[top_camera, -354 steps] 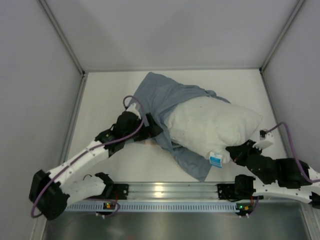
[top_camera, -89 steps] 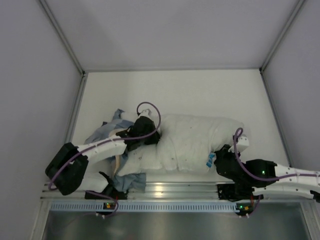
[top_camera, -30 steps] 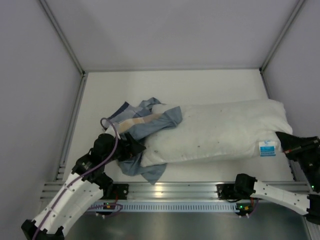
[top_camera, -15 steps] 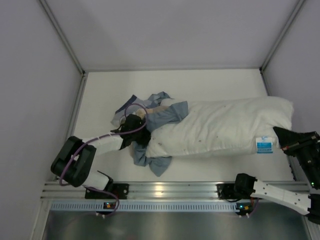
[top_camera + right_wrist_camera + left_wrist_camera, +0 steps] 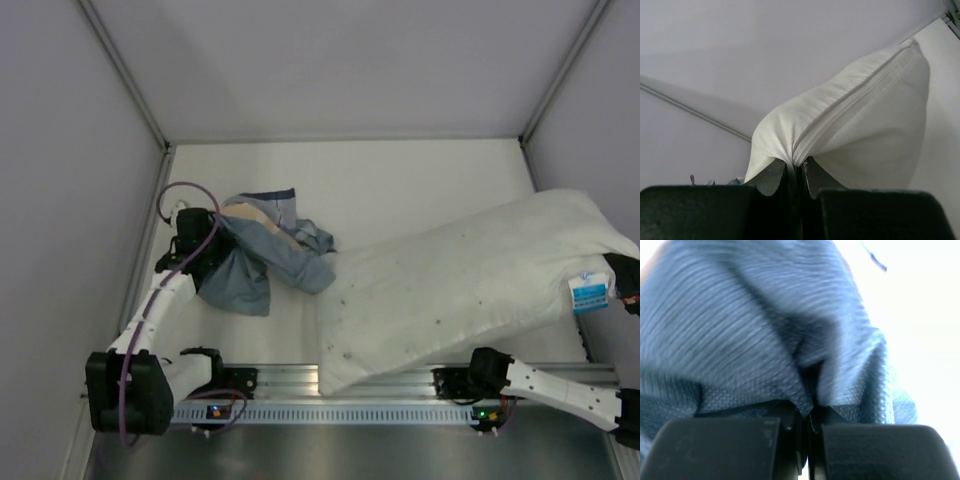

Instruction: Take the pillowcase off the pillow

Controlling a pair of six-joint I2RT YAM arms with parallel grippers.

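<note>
We have the pillowcase in a crumpled heap at the left side of the surface. By our judgement it is off the pillow, its nearest fold just beside the pillow's left corner; we cannot tell whether the two touch. The left jaws are pressed together on a fold of the blue cloth. The right jaws pinch the zip seam at the pillow's end, close to the label.

The worry is the pillow. It lies slantwise, its near corner resting over the rail at the front edge, and only a thin pinch on the seam holds its other end. If that seam slips out, or the right arm pulls nearer, we judge the pillow could slide off the front. A trailing fold of cloth could also catch the pillow's corner if dragged rightward.

The left arm is close to the left wall, and the pillow's held end is hard against the right wall, so neither has much sideways room. The open room lies toward the far wall.
</note>
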